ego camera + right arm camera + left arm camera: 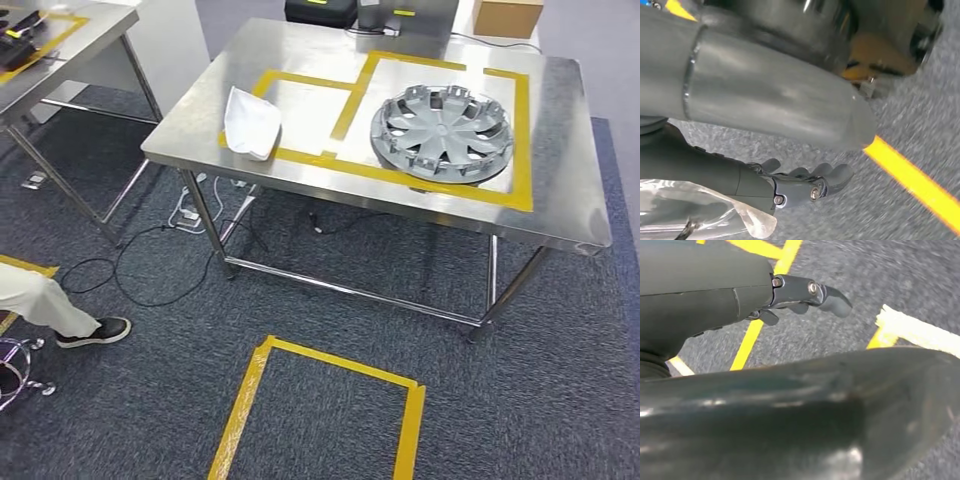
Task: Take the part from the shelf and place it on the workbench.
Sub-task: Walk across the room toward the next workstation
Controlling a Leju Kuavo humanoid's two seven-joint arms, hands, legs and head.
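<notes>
Standing on dark grey carpet (528,400), the stainless workbench (573,200) carries yellow tape (521,140) marking two bays on its top. In the bay on the robot's right lies the part, a grey wheel cover (441,132), flat, inside the tape outline, near the front edge. In the other bay a white cloth-like bundle (251,124) rests partly over the front tape line, well apart from the wheel cover. A second steel table (68,40) stands beyond to the left. On the floor before the workbench is a yellow taped rectangle (256,390); a person's leg and dark shoe (94,330) enter at the left edge. Cables (151,270) trail under the bench.

Left hand (806,297): hanging over the carpet, fingers extended and slightly bent, holding nothing. Right hand (810,185): likewise over the carpet, fingers loosely extended, nothing in them; a clear plastic sheet (696,210) shows beside the wrist, contact with the fingers not determinable.
</notes>
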